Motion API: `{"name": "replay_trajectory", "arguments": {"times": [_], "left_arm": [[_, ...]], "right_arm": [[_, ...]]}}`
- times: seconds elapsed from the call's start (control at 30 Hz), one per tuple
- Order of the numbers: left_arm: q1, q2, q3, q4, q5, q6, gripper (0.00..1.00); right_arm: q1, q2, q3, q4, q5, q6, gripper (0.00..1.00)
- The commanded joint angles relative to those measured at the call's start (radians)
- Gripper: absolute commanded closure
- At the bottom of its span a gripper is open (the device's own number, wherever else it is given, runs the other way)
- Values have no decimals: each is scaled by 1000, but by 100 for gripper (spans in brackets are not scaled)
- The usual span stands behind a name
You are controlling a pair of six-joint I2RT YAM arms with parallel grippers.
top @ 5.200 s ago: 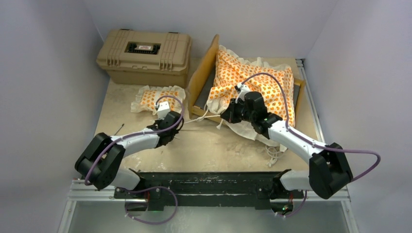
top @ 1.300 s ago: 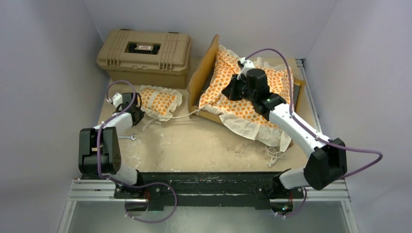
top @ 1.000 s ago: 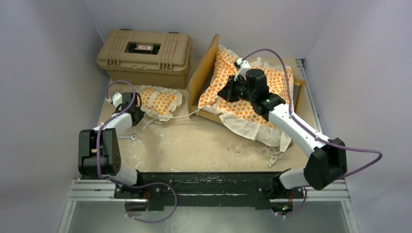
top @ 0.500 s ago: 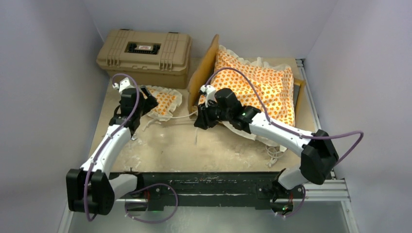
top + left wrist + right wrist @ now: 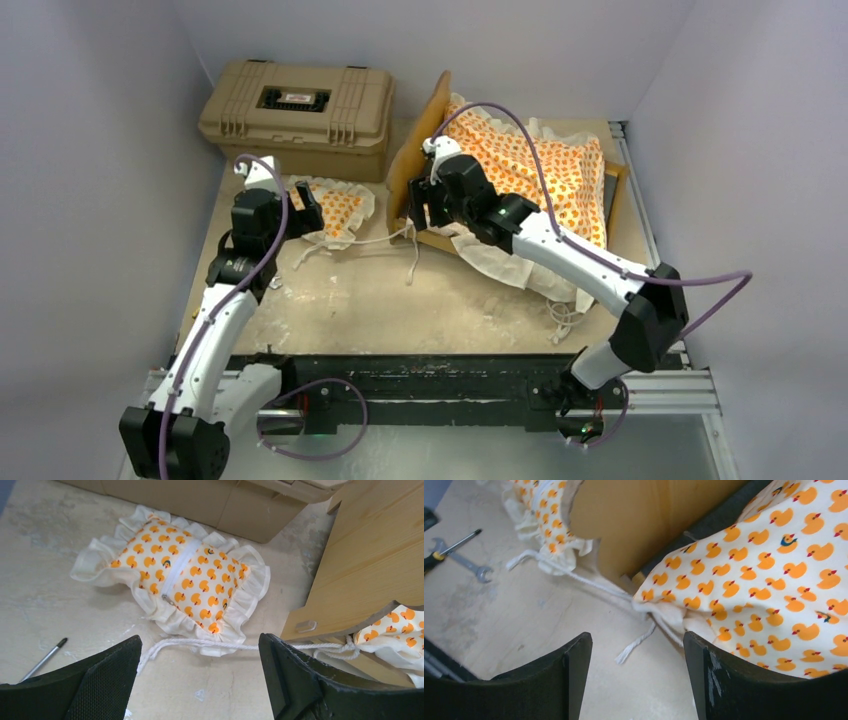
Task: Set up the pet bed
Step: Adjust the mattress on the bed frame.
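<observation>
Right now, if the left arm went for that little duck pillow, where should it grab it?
Probably the soft middle of the pillow, pinched across its narrow width from straight above: it lies flat on the table, zipper up, with the open left gripper close by. The thin ruffle may slip.

From above, my right arm (image 5: 560, 250) hides the mattress cushion's (image 5: 575, 175) corner at 8 o'clock. In my left wrist view the tan case (image 5: 210, 500) is cut off at 12 o'clock, the headboard (image 5: 365, 565) at 2. In my right wrist view the pillow (image 5: 541, 505) runs off at 11, the screwdriver (image 5: 454, 544) at 9.
</observation>
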Motion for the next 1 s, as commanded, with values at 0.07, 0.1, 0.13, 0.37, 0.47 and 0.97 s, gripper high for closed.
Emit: {"name": "replay_trajectory", "arguments": {"times": [0.07, 0.1, 0.13, 0.37, 0.47, 0.97], "left_arm": [[-13, -50, -20, 30, -54, 76, 13], [-21, -52, -21, 29, -69, 76, 13], [-24, -56, -22, 30, -75, 76, 13], [-50, -79, -24, 27, -116, 86, 13], [-60, -81, -26, 27, -122, 87, 13], [-68, -65, -35, 47, -51, 82, 13]], "right_arm": [[-1, 137, 64, 88, 177, 107, 35], [-1, 150, 65, 108, 184, 124, 36], [-1, 168, 68, 122, 195, 143, 37], [-1, 275, 65, 150, 230, 268, 44], [-1, 290, 50, 192, 219, 278, 61], [1, 341, 105, 332, -61, 214, 99]]}}
